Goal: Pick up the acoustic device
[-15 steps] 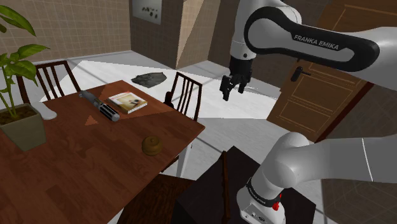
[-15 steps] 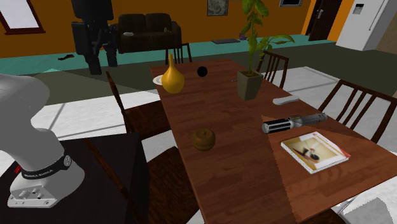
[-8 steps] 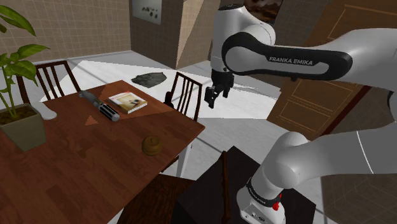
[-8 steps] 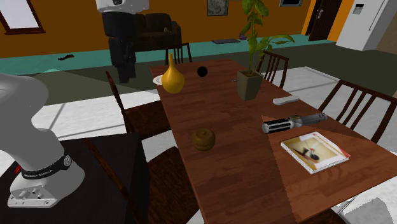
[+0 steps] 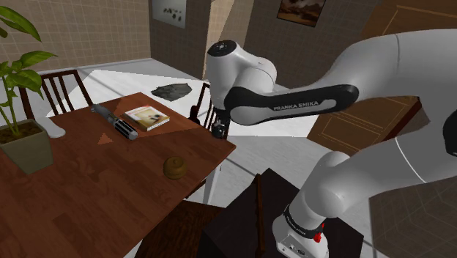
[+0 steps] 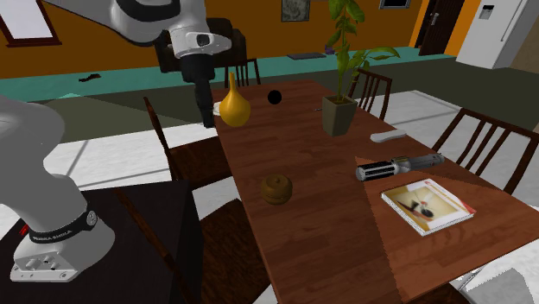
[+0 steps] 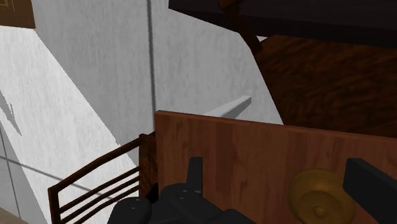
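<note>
The acoustic device is a small round brown object [image 5: 174, 167] [image 6: 276, 188] lying on the dark wooden table [image 5: 88, 190] [image 6: 328, 233] near its edge. My black gripper [image 5: 217, 130] [image 6: 207, 117] hangs over the table's corner by a chair, some way above and to the side of the device. In the wrist view the gripper [image 7: 280, 167] is open, its fingers [image 7: 194, 172] standing wide apart with nothing between them. The device [image 7: 318, 194] lies close to the far finger, above the table's corner [image 7: 242, 146].
A black and silver cylinder [image 5: 115, 122] [image 6: 399, 166], a book [image 5: 146, 117] [image 6: 428, 205] and a potted plant [image 5: 25, 143] [image 6: 339, 112] share the table. A yellow vase [image 6: 234, 105] stands far from the gripper. Chairs [image 5: 214, 110] [image 6: 177, 155] line the table's sides.
The arm has swung down and toward the table. The gripper moved from high over the floor to just above the table's corner. Nothing on the table has shifted.
</note>
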Robot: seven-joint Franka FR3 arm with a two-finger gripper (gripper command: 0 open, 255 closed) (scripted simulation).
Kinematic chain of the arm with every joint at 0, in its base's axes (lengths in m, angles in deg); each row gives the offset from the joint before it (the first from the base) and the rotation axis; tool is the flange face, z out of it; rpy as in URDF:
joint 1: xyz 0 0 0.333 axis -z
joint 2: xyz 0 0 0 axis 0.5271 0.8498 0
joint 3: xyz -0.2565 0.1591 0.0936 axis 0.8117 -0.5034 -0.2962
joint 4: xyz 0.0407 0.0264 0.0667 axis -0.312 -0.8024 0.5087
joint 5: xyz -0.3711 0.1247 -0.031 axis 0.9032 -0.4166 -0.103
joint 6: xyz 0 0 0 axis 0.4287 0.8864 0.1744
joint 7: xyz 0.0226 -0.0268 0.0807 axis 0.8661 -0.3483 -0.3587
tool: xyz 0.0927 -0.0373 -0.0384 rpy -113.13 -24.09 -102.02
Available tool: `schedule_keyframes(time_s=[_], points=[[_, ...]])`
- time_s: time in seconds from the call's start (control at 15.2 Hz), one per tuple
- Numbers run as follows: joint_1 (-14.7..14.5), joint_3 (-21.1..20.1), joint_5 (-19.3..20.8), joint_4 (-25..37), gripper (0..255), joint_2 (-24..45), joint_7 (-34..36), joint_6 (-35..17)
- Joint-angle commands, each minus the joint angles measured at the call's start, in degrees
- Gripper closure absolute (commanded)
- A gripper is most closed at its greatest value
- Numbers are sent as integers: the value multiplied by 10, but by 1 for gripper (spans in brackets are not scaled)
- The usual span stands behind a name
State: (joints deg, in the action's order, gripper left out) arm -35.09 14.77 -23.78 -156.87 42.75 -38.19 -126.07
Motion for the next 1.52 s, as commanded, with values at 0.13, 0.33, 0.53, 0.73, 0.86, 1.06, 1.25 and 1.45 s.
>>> schedule_keyframes(time_s=[0.13,0.33,0.53,0.73,0.86,1.06,1.25,1.45], points=[[8,-50,70,0,0,78,46,-66],[20,-88,142,11,0,146,94,-99],[30,-121,232,31,0,222,154,-114],[30,-143,332,59,0,307,217,-107],[20,-147,399,81,0,365,255,-92],[-6,-139,491,117,0,451,300,-63],[-39,-122,572,156,0,532,330,-32],[-71,-102,637,194,0,603,348,-5]])
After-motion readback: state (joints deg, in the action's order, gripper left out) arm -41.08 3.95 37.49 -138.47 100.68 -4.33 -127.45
